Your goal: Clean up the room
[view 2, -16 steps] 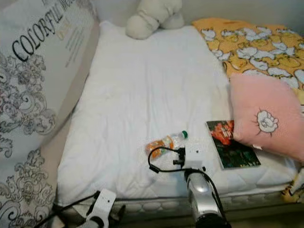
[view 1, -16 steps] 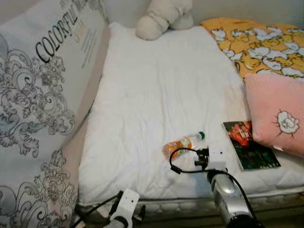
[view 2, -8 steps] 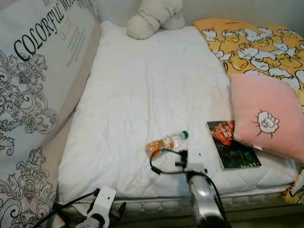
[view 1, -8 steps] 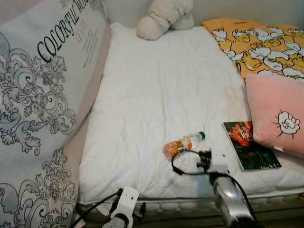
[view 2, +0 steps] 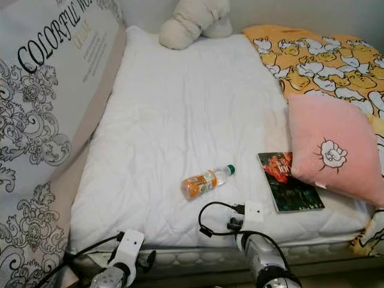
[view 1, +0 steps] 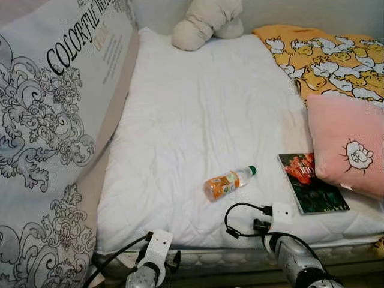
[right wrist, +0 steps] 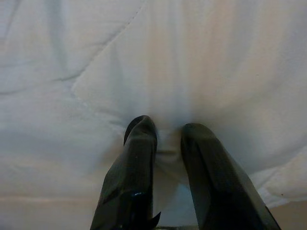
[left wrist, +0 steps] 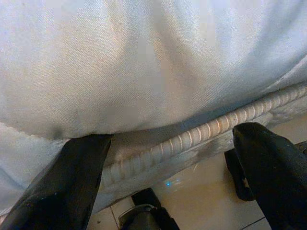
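The bottle [view 1: 229, 182] lies on the bed [view 1: 198, 120], cap toward the book [view 1: 312, 182]; the right hand [right wrist: 165, 143], nearly closed and empty, is nearer.

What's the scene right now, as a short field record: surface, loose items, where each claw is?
surface: white mattress, quilted cover
bottle: orange-labelled bottle lying on its side near the front edge, green cap toward the book
book: book flat, its far corner under the pink cushion
other: plush toy at the far end; yellow blanket on the right
left claw: left claw open, low at the mattress's front edge
right claw: right claw nearly closed, empty, against the cover
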`<state>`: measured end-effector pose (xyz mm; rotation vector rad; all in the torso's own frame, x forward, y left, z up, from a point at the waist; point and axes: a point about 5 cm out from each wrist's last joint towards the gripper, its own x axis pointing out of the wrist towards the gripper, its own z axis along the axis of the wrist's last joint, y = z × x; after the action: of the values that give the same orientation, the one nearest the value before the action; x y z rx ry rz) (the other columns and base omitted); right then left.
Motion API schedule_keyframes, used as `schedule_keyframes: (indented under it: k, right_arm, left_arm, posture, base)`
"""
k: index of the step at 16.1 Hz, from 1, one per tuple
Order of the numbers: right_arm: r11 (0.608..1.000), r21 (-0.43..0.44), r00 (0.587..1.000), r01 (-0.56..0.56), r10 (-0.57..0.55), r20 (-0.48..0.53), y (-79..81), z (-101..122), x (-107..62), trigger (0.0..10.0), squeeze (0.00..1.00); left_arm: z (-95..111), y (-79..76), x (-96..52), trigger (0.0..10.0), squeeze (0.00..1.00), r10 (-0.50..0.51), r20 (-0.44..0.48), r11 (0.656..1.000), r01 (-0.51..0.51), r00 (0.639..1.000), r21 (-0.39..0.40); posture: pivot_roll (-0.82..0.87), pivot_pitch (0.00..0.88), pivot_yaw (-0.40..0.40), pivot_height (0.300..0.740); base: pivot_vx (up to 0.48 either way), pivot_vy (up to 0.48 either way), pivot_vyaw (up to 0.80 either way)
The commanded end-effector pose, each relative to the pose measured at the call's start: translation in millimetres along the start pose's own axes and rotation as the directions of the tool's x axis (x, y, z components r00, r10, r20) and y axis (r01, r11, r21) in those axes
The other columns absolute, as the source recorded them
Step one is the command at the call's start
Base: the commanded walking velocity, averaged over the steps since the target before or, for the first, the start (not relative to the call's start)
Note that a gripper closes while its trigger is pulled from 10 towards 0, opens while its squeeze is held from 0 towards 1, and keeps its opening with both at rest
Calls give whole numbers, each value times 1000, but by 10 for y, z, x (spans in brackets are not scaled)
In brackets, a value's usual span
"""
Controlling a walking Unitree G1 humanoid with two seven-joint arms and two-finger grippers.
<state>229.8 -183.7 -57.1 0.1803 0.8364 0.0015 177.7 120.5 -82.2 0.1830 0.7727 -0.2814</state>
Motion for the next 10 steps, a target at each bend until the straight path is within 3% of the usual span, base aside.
schedule_keyframes:
  k: [1, 2, 3, 5, 8, 10]
  right_arm:
    - [999, 3, 967, -47, 46, -249, 71, -428, -52, 10000, 0]
    - [999, 10, 948, -42, 43, -317, 76, -551, -83, 10000, 0]
    - [1000, 19, 920, -5, 12, -392, 46, -720, -140, 10000, 0]
    - [999, -53, 905, -10, -13, -425, -1, -777, -168, 10000, 0]
    - [995, -94, 932, -39, 3, -362, -11, -646, -126, 10000, 0]
    - [998, -66, 937, -22, -3, -349, -46, -645, -133, 10000, 0]
  left_arm:
    - [874, 460, 227, 10000, 0, 108, 96, 987, -95, 990, -132]
    - [800, 433, 226, 10000, 0, 103, 58, 984, -94, 993, -152]
    - [620, 358, 216, 10000, 0, 74, -36, 988, -78, 997, -135]
    - [405, 293, 183, 10000, 0, 50, -144, 998, -53, 988, -17]
    - [503, 256, 205, 10000, 0, 51, -87, 997, -56, 995, -53]
    - [546, 266, 213, 10000, 0, 83, -65, 993, -88, 994, -76]
  posture:
    - [88, 0, -13, 740]
    - [90, 0, -14, 740]
    - [102, 0, -20, 740]
    - [96, 0, -18, 740]
    - [83, 0, -8, 740]
    - [82, 0, -10, 740]
  base:
    - [0, 0, 0]
    - [0, 0, 0]
    - [0, 0, 0]
    - [0, 0, 0]
    - [0, 0, 0]
    - [0, 0, 0]
